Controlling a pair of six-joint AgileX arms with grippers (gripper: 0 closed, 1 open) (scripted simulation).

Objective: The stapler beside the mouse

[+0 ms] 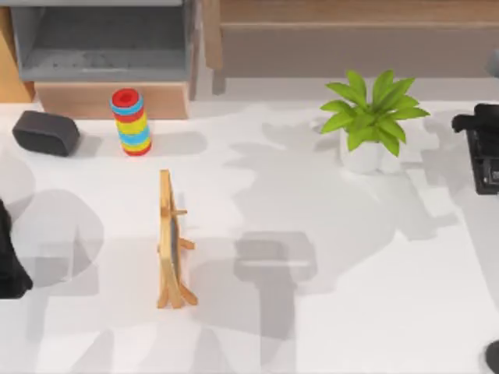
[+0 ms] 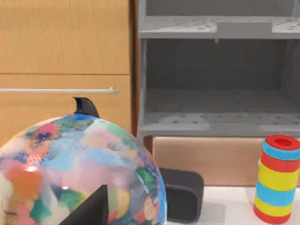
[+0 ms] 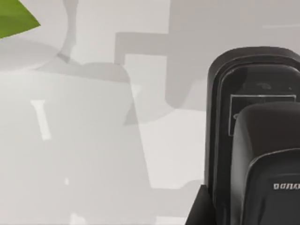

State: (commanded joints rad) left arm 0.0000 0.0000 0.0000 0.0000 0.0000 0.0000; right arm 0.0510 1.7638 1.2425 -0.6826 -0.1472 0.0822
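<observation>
Your left arm (image 1: 9,261) sat at the left edge of the table, its tool (image 2: 89,159) empty. Your right arm (image 1: 485,148) hung at the far right edge.

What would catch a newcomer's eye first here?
Probably the green potted plant at the table's back right and the striped ring stack at back left, with the wooden easel standing left of centre. The left wrist view adds a patchwork-coloured globe up close; the right wrist view shows the stapler close below.
</observation>
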